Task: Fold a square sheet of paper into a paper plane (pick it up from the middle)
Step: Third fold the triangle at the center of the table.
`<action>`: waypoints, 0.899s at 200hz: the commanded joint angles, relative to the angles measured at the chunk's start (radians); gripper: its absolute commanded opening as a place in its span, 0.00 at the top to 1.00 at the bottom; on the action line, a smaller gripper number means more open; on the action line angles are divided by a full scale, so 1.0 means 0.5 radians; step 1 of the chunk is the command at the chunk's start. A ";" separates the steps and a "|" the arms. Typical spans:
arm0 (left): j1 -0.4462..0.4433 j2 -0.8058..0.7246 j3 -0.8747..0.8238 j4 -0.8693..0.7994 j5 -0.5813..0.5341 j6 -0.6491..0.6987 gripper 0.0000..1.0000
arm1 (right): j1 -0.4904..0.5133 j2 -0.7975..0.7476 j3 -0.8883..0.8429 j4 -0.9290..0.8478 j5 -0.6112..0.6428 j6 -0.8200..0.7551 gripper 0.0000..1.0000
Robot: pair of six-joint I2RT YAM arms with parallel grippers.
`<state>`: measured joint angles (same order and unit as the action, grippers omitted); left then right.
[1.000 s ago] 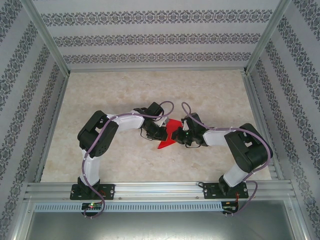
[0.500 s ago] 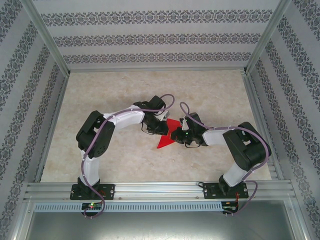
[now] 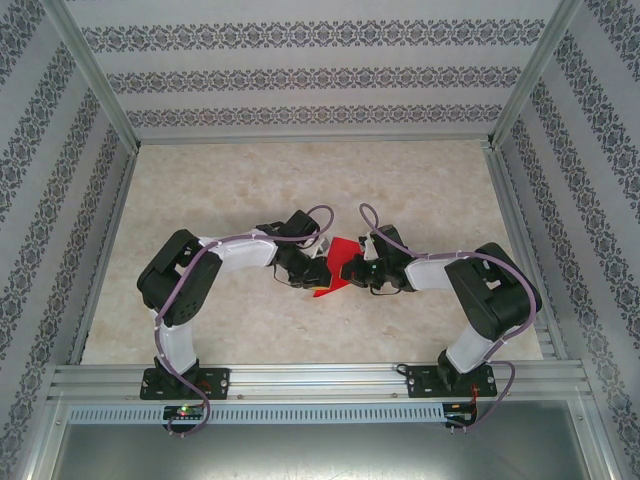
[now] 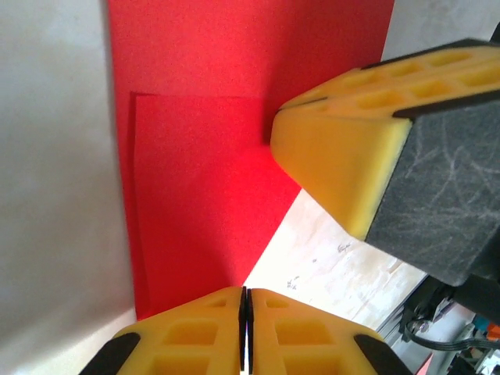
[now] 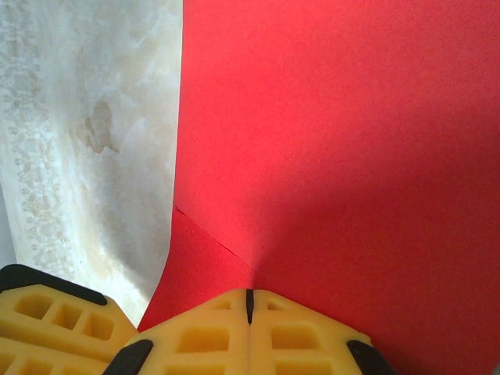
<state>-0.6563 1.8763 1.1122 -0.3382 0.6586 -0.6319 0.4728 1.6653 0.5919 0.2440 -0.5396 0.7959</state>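
Observation:
The square sheet of paper (image 3: 345,250) is bright red and partly folded, lying on the table between both grippers. My left gripper (image 3: 322,272) is shut, its yellow fingertips (image 4: 211,312) over a tapering edge of the paper (image 4: 203,180), where a folded layer overlaps a larger one. From the right, my right gripper (image 3: 352,272) is shut on the paper (image 5: 336,156), which puckers into its jaws. The left wrist view shows a right finger (image 4: 344,156) touching the sheet. The right wrist view shows a left finger (image 5: 47,324) at its lower left.
The pale marbled tabletop (image 3: 250,180) stretches around and behind the arms. Patterned walls and aluminium posts enclose it, and a metal rail (image 3: 320,378) runs along the near edge by the arm bases.
The left arm has swung toward the near side, bringing its gripper closer over the paper. Less red shows from above. The right arm has barely moved.

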 commanded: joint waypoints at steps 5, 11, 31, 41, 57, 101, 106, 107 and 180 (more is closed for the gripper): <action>-0.045 -0.015 -0.020 0.213 0.008 -0.126 0.87 | -0.003 0.072 -0.073 -0.276 0.082 -0.052 0.97; -0.049 -0.009 -0.023 0.239 0.005 -0.138 0.87 | -0.006 0.067 -0.074 -0.279 0.084 -0.052 0.97; -0.067 0.020 -0.020 0.301 0.020 -0.174 0.87 | -0.006 0.059 -0.073 -0.289 0.085 -0.055 0.97; -0.077 0.041 -0.010 0.316 0.034 -0.184 0.87 | -0.010 0.063 -0.073 -0.292 0.090 -0.056 0.97; -0.095 0.064 0.001 0.297 0.029 -0.171 0.87 | -0.013 0.063 -0.076 -0.294 0.086 -0.057 0.97; -0.101 0.085 -0.069 0.239 -0.016 -0.097 0.88 | -0.028 0.066 -0.075 -0.301 0.077 -0.077 0.98; -0.102 0.088 -0.072 0.223 -0.027 -0.084 0.88 | -0.030 0.066 -0.073 -0.304 0.076 -0.078 0.98; -0.102 0.087 -0.071 0.221 -0.030 -0.084 0.88 | -0.031 0.066 -0.073 -0.304 0.076 -0.080 0.98; -0.101 0.130 -0.057 0.055 -0.180 0.062 0.88 | -0.047 0.054 -0.064 -0.359 0.085 -0.125 0.98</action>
<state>-0.6945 1.9152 1.0885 -0.2413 0.6174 -0.6502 0.4641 1.6653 0.5930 0.2356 -0.5449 0.7765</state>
